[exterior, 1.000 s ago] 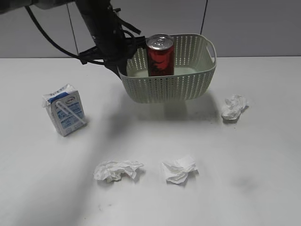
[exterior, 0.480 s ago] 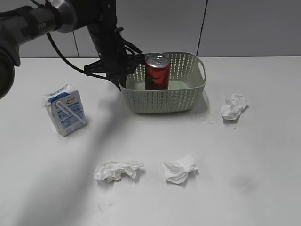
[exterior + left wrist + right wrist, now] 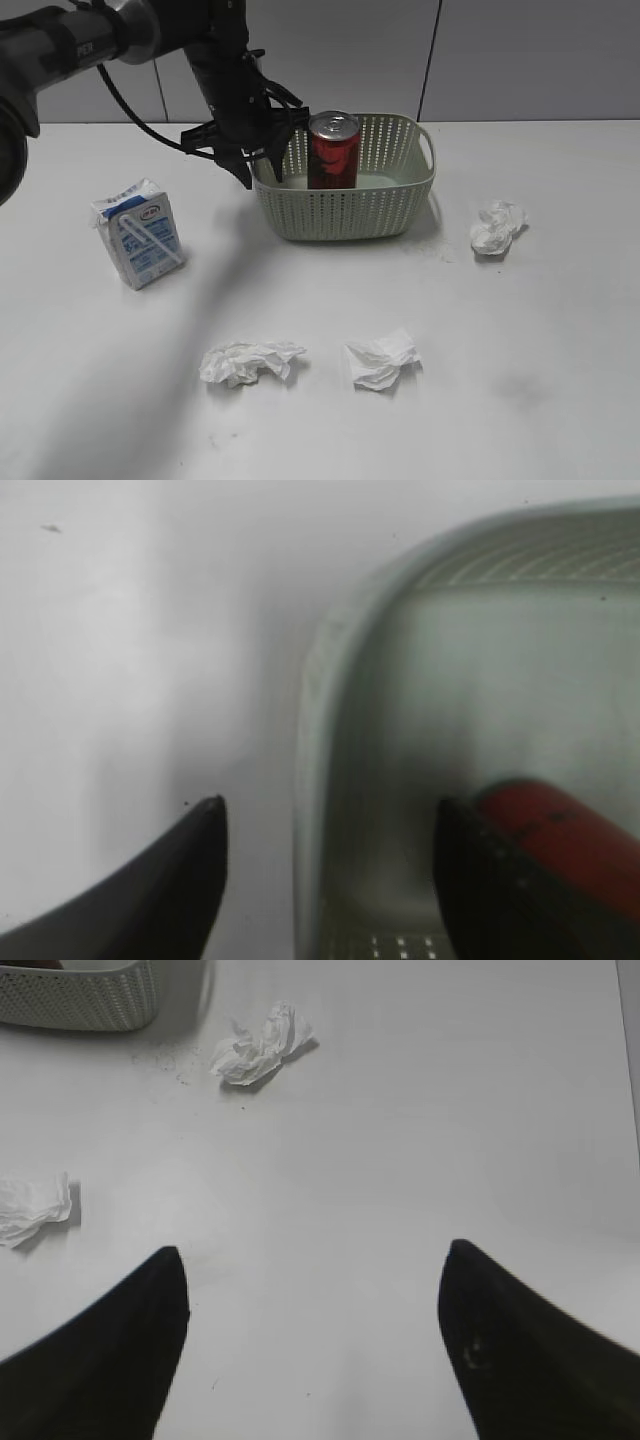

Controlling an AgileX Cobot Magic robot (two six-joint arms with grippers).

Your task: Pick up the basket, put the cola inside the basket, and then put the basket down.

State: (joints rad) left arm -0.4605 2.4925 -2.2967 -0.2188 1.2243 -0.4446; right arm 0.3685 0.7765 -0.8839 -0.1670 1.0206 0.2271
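White bench [image 3: 520,330] under grey wall panels is what I see. On it sits the basket [image 3: 345,205], and the cola [image 3: 333,150] stands upright inside near its middle. My left pincer [image 3: 262,160] straddles the basket's left wall, spread and released, one finger outside and one inside beside the can. My right pincer [image 3: 310,1335] hangs released above bare bench, well apart from the basket. A milk carton [image 3: 137,233] and three crumpled tissues lie around.
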